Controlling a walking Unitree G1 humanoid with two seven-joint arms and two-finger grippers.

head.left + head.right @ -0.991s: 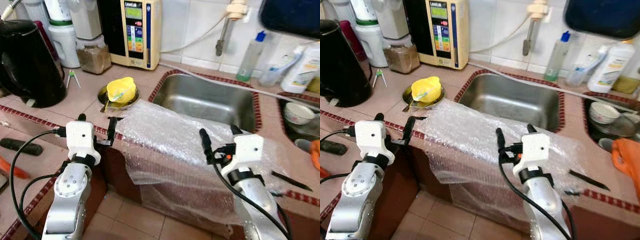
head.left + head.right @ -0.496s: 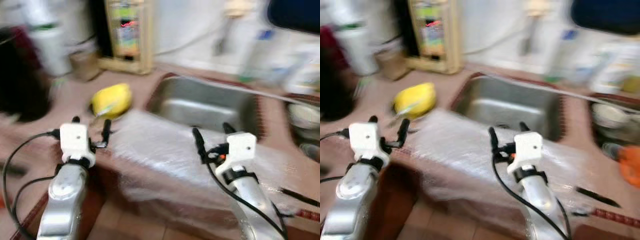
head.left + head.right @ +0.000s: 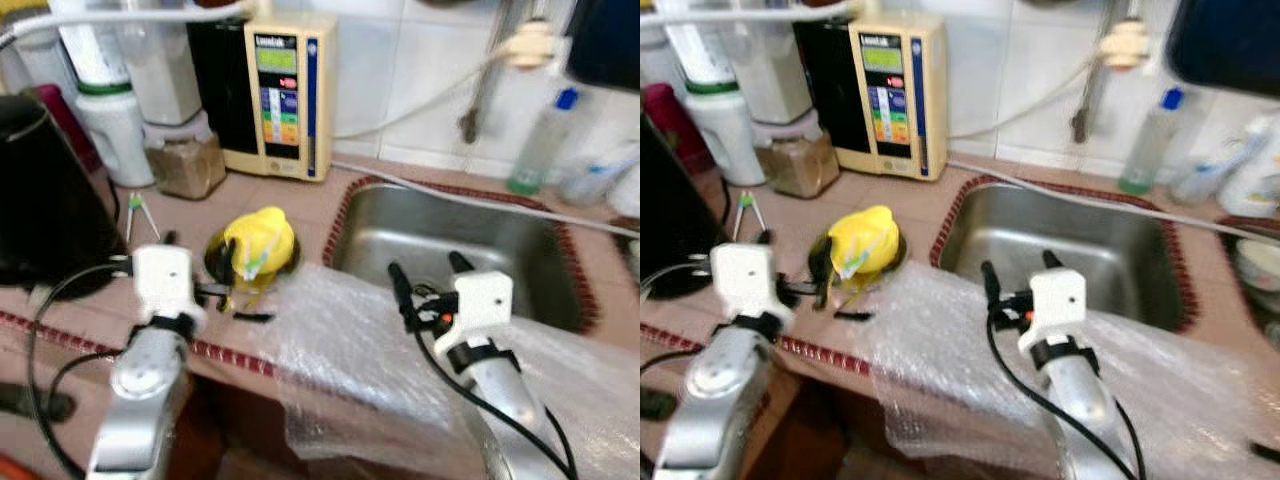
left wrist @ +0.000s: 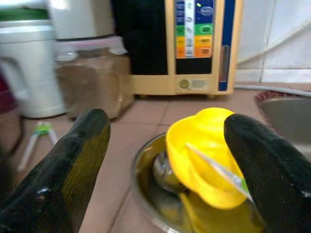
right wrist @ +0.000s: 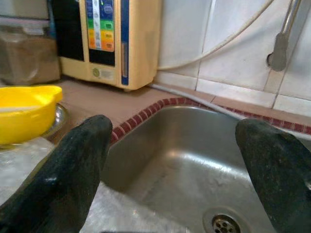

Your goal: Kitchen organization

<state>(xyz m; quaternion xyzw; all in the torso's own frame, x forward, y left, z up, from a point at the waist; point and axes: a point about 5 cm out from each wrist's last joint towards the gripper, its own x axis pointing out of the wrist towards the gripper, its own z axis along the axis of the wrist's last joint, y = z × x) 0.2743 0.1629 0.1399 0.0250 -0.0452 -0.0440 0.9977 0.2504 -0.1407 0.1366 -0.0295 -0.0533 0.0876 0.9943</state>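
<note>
A yellow plastic cup (image 3: 259,240) lies tilted in a shallow metal bowl (image 3: 217,264) on the tiled counter, left of the sink (image 3: 452,244); a spoon rests in the bowl. My left gripper (image 3: 198,268) is open just in front of the bowl, and in the left wrist view the yellow cup (image 4: 209,155) sits between its fingers (image 4: 73,165), a little ahead. My right gripper (image 3: 426,268) is open above a bubble wrap sheet (image 3: 350,350) draped over the counter's front edge, pointing at the sink basin (image 5: 194,170).
A cream water ionizer (image 3: 285,95), a brown-filled jar (image 3: 185,165) and white containers line the back wall. A black kettle (image 3: 40,200) stands at the left, small tongs (image 3: 140,213) beside it. A clear bottle (image 3: 540,145) stands behind the sink.
The whole picture shifted and blurred, so the camera moved closer to the counter. My left gripper is now nearer the metal bowl; both grippers stay open.
</note>
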